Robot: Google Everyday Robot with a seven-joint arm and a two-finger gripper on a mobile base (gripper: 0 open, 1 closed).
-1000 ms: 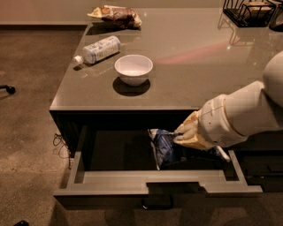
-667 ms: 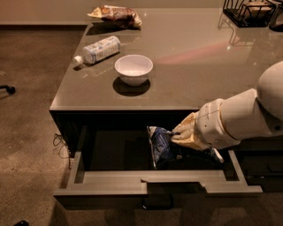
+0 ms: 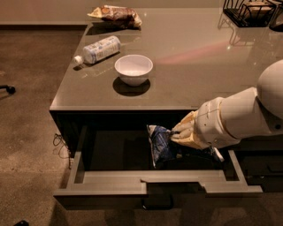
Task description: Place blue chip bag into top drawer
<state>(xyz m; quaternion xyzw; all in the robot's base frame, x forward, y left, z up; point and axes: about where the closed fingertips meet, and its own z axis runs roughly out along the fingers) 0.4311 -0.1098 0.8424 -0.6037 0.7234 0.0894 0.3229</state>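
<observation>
The blue chip bag (image 3: 160, 145) is crumpled dark-blue foil with white print. It hangs inside the open top drawer (image 3: 110, 183), near the drawer's middle, its lower end low over the drawer floor. My gripper (image 3: 177, 133) reaches in from the right on a white arm and is opening at the bag's upper right corner. The drawer is pulled out wide below the desk's front edge, with low grey walls.
On the desk top stand a white bowl (image 3: 133, 69), a lying plastic bottle (image 3: 99, 49) and a brown-red snack bag (image 3: 116, 14) at the back. A black wire rack (image 3: 247, 11) stands at the back right. Concrete floor lies to the left.
My arm and the bag have moved a little to the left and lower inside the drawer. The grip on the bag is now opening.
</observation>
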